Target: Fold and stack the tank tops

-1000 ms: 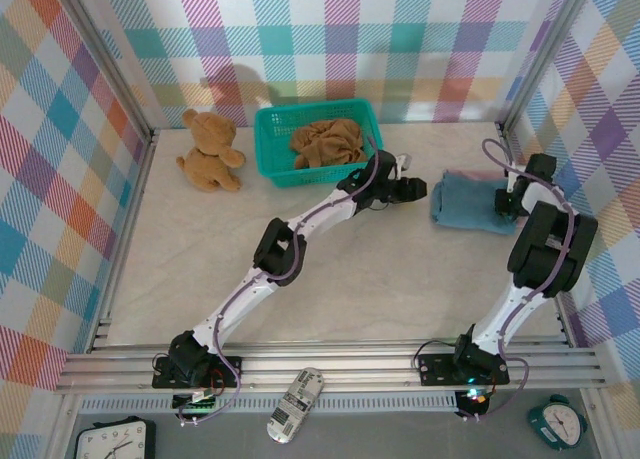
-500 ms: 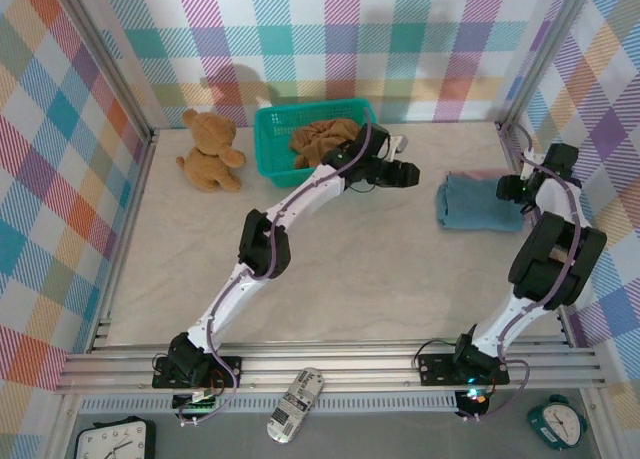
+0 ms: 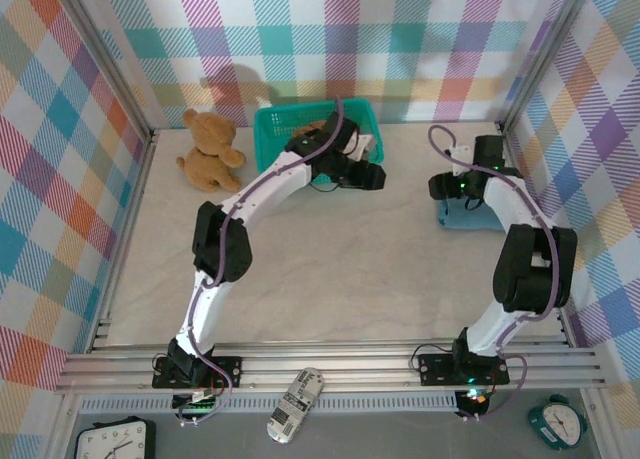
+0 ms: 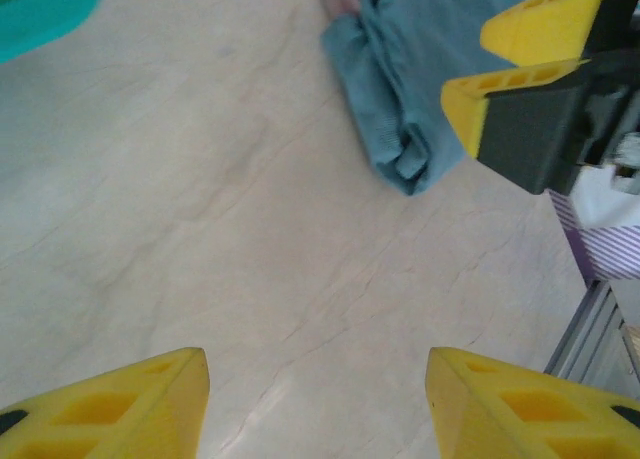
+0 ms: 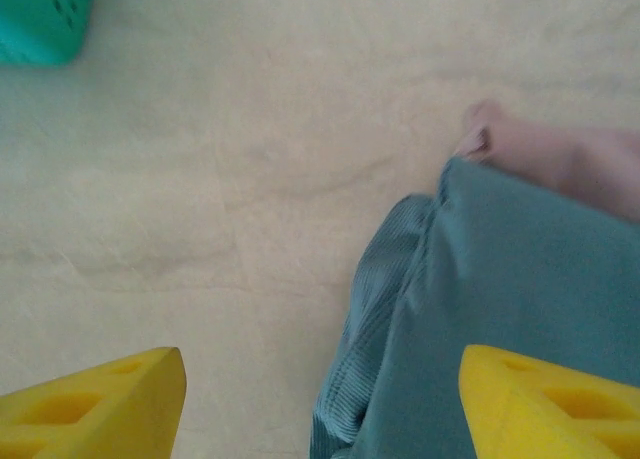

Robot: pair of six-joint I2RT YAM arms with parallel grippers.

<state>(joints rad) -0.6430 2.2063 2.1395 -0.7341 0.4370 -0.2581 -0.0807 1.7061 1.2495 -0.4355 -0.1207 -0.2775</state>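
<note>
Top external camera gives me the left arm stretched far out, its left pincer hanging just in front of the teal mesh basket at the back of the surface. The teddy bear sits to the basket's left. From the left wrist camera I see that pincer's two yellow fingertips spread wide with only bare surface between them, so it is well open and has hold of nothing. The right pincer is over toward the right wall, above one edge of the slate blue tank top, which lies folded into a thick bundle on the surface. On the right wrist camera its fingertips likewise stand wide apart, one over bare surface and one over blue cloth, gripping nothing. The dusty pink tank top pokes out at the blue one's edge, touching it, and looks to lie underneath. The blue bundle lies well apart from the basket, and the two pincers are apart from each other.
</note>
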